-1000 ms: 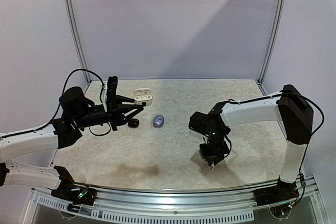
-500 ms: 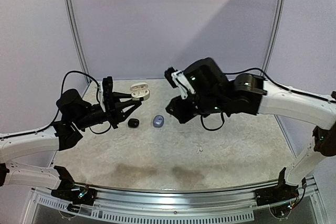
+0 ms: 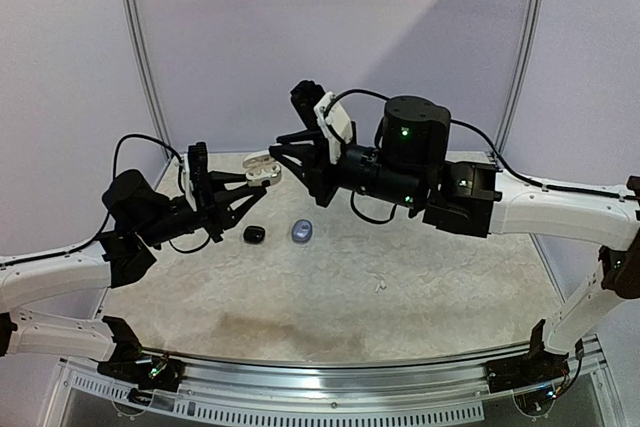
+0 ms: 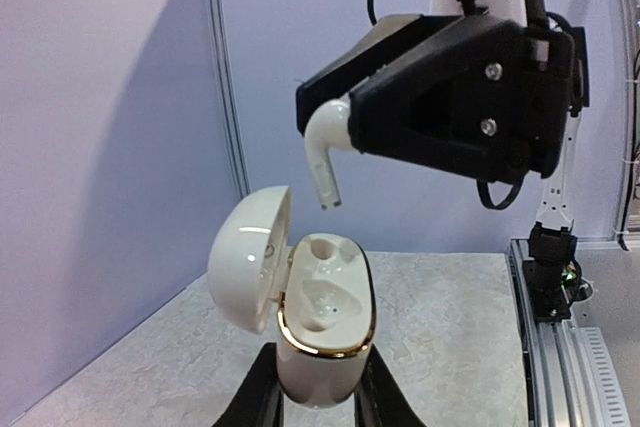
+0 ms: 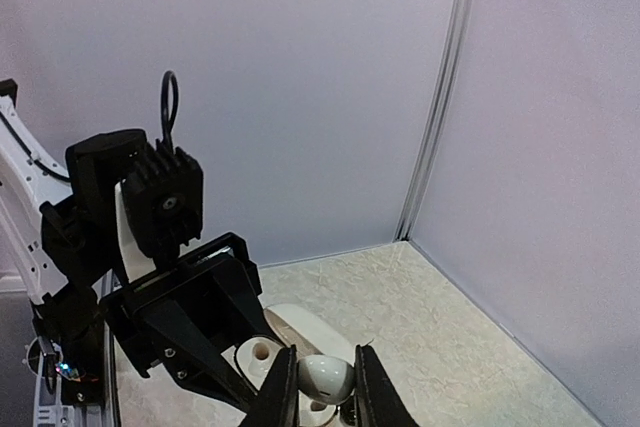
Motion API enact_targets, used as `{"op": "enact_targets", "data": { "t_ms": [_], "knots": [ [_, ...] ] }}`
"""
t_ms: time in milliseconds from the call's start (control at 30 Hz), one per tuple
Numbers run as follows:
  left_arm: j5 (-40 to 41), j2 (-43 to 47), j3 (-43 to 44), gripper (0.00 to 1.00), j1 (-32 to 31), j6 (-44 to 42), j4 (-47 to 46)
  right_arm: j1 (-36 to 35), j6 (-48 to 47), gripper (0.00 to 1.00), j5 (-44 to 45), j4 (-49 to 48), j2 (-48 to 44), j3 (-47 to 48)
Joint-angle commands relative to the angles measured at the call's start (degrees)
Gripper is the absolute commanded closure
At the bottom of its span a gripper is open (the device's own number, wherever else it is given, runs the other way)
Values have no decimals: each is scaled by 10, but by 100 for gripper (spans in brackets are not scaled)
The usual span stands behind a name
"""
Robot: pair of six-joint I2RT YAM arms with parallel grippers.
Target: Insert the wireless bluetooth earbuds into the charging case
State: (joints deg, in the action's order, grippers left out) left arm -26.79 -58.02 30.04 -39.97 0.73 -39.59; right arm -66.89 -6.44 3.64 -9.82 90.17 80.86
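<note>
My left gripper [image 4: 315, 402] is shut on the lower body of a white charging case [image 4: 322, 319] with a gold rim, held upright above the table with its lid [image 4: 245, 255] swung open to the left. Both sockets inside look empty. My right gripper [image 5: 325, 392] is shut on a white earbud [image 5: 326, 376]. In the left wrist view that earbud [image 4: 325, 142] hangs stem-down a little above the case's far socket, clear of it. From above, the case [image 3: 259, 167] and the right gripper [image 3: 296, 159] meet at the back left.
A black pebble-shaped case [image 3: 254, 234] and a blue-grey one [image 3: 302, 231] lie on the table below the grippers. A tiny loose earbud [image 3: 380, 285] lies nearer the front, right of centre. Wall panels close off the back and sides.
The right arm swung up from the front right of the table across to the left gripper. The left gripper raised the open case slightly.
</note>
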Motion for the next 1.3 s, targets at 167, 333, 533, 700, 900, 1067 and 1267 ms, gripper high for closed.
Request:
{"op": "enact_targets", "data": {
  "t_ms": [167,333,533,700,900,1067,1267],
  "knots": [
    [-16,7,3,100,2,55,-4,0,-65,100,-25,-8,10,-2],
    [-18,5,6,100,2,53,-4,0,-80,100,-22,32,17,10],
    [-19,5,7,100,2,52,-3,-1,-89,100,-12,57,16,11],
    [-25,4,6,100,2,44,-4,0,-97,100,-1,62,16,11],
    [-27,3,6,100,2,37,-5,0,-116,99,3,92,27,32],
    [-25,3,6,100,2,36,-6,-1,-128,86,4,119,37,44],
    [-25,2,6,100,2,36,-9,0,-130,80,4,125,41,47]
  ]
}}
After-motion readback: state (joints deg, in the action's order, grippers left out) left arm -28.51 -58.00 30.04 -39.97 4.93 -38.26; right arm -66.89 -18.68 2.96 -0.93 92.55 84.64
